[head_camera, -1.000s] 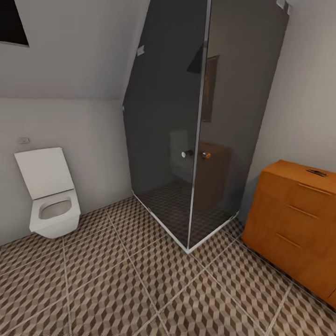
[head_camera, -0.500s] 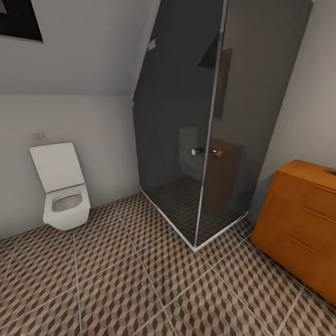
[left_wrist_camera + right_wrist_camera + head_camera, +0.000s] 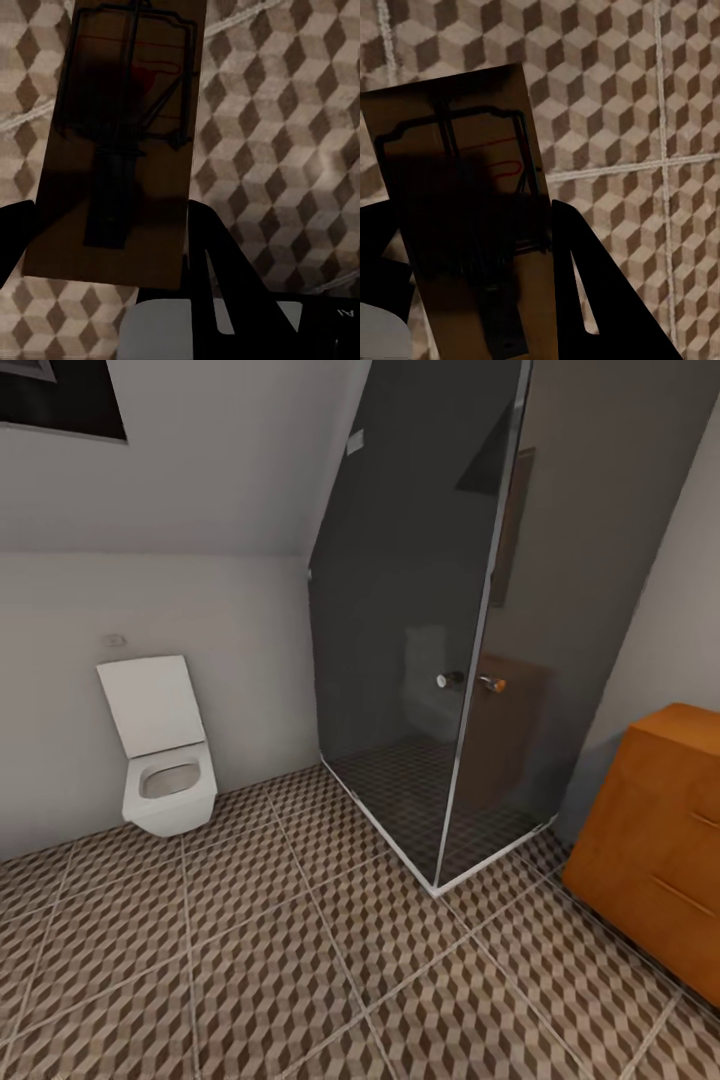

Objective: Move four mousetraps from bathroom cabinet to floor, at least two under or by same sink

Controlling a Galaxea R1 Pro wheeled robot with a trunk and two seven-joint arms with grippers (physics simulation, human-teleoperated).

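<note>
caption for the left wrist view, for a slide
Left gripper holding a mousetrap above the cube-patterned bathroom floor.

The left gripper [image 3: 105, 225] grips 1 mousetrap [image 3: 120, 135], a flat tan-brown plate with dark wire parts and a red spot, above the cube-patterned bathroom floor [image 3: 277, 135]; the right gripper [image 3: 472, 262] grips a 2nd mousetrap [image 3: 465, 195] of the same look; in the head view the orange-brown cabinet [image 3: 650, 840] stands at 4 o'clock, its drawers closed.
</note>
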